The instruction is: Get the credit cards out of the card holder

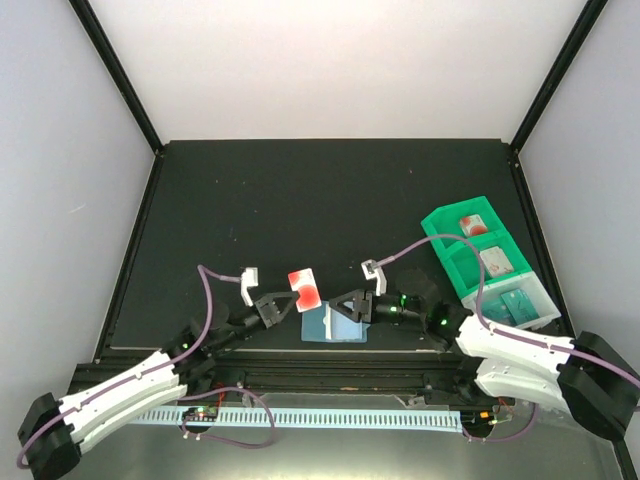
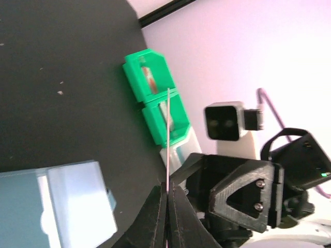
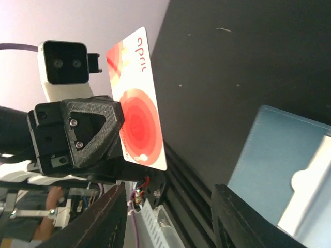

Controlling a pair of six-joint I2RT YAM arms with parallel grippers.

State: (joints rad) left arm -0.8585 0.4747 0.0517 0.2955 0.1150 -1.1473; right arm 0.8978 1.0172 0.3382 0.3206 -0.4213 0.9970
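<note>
My left gripper (image 1: 291,297) is shut on a white credit card with a red blotch (image 1: 303,285) and holds it upright above the table. The card shows edge-on as a thin line in the left wrist view (image 2: 168,134), clamped between the jaws of my left gripper (image 2: 167,194). Its face shows in the right wrist view (image 3: 135,103). The light-blue card holder (image 1: 325,328) lies open on the black table just right of the card, also in the left wrist view (image 2: 67,206) and the right wrist view (image 3: 289,160). My right gripper (image 1: 346,305) is open and empty over the holder's far edge (image 3: 170,212).
A green compartment tray (image 1: 452,222) stands at the right, with a red-marked item (image 1: 470,224), a pale one (image 1: 497,262) and a teal one (image 1: 517,305) in its sections. It also shows in the left wrist view (image 2: 155,98). The table's front rail (image 1: 320,368) runs just in front of the holder.
</note>
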